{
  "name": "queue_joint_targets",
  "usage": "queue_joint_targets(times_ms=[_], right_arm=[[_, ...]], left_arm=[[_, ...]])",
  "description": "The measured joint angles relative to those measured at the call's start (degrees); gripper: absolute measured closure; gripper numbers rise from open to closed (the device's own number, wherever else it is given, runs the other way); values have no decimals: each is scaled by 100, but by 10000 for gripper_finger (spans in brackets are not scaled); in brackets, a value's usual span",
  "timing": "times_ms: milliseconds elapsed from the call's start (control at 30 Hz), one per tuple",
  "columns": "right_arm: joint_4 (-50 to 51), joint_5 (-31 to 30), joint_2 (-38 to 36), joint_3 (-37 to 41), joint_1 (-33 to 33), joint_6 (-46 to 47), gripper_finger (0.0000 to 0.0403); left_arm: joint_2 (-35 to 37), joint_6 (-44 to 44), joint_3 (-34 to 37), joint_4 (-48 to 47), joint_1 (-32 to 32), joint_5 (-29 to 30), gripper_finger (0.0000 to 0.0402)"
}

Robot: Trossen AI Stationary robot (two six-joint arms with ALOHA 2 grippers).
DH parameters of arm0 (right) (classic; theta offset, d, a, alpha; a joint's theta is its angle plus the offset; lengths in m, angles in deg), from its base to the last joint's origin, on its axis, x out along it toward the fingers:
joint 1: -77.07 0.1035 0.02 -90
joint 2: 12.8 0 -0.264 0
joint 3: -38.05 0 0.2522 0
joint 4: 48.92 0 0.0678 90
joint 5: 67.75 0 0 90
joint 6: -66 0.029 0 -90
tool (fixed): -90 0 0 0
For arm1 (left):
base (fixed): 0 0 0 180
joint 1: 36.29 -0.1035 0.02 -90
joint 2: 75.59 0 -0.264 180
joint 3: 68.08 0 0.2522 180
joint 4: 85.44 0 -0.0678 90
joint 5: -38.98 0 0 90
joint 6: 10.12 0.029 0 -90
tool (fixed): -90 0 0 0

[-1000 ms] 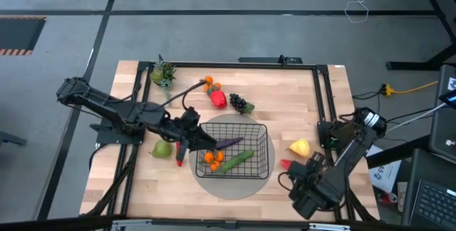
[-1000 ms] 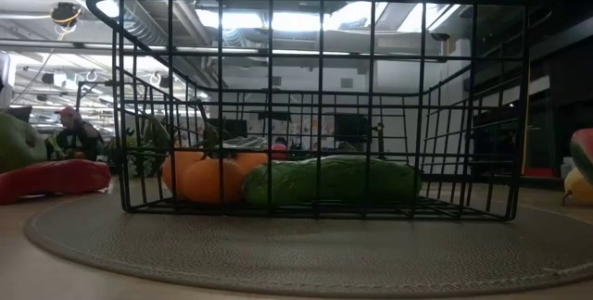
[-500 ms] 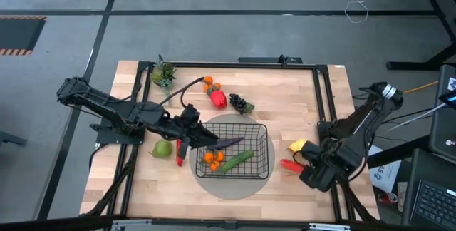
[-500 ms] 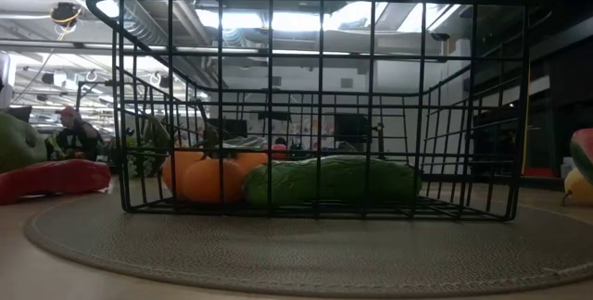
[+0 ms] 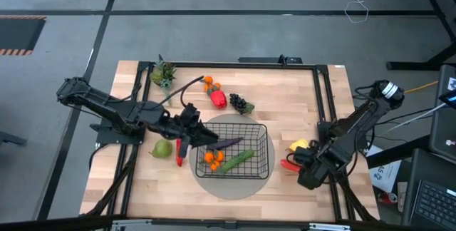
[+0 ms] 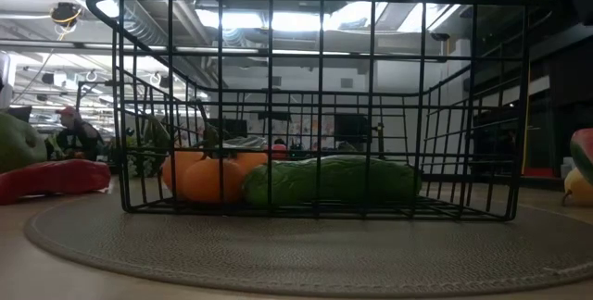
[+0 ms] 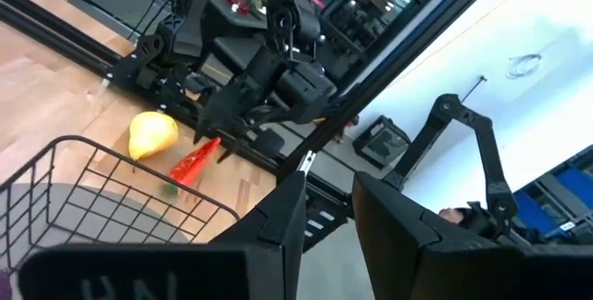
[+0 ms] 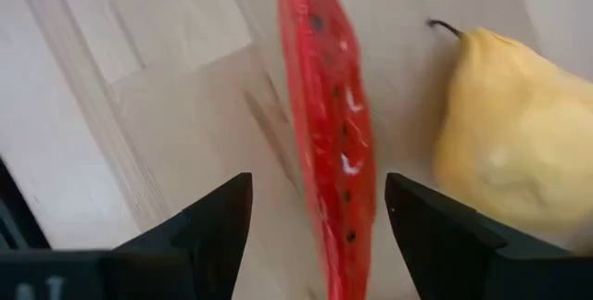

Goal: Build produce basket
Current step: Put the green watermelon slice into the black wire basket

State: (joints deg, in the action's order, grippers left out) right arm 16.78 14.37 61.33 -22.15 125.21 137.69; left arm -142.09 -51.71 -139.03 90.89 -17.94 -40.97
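Low view: cucumber point(image 5: 229, 143) behind basket point(image 6: 306, 106) wires.

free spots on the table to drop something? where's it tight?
Bare wood: the front left corner below the green pear, and the far right stretch between the grapes and the yellow pear. Tight: the basket's left rim under the left gripper, and the chili beside the right gripper.

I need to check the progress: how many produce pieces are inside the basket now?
3 visible inside the basket: the oranges at its left front, the green cucumber beside them, and the purple eggplant, with the left pincer at its end. Others may be hidden.
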Motion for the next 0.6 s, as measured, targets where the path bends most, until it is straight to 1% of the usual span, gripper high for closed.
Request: queue_joint_targets(times_ms=[67, 200, 367, 500, 600], right_arm=[[-214, -42, 18, 159, -11, -22, 154], [-257, -137, 170, 465, -67, 203, 154], [-722, -64, 295, 599, -116, 286, 160], [-1139, -63, 302, 659, -116, 304, 182], [-1262, -59, 302, 660, -116, 561, 211]], left_arm=[[0, 0, 0, 0, -6, 8, 315], [0, 8, 0, -2, -6, 9, 314], [0, 11, 0, -15, -6, 4, 314], [0, 179, 0, -20, -6, 2, 314], [0, 314, 0, -22, -6, -2, 314]])
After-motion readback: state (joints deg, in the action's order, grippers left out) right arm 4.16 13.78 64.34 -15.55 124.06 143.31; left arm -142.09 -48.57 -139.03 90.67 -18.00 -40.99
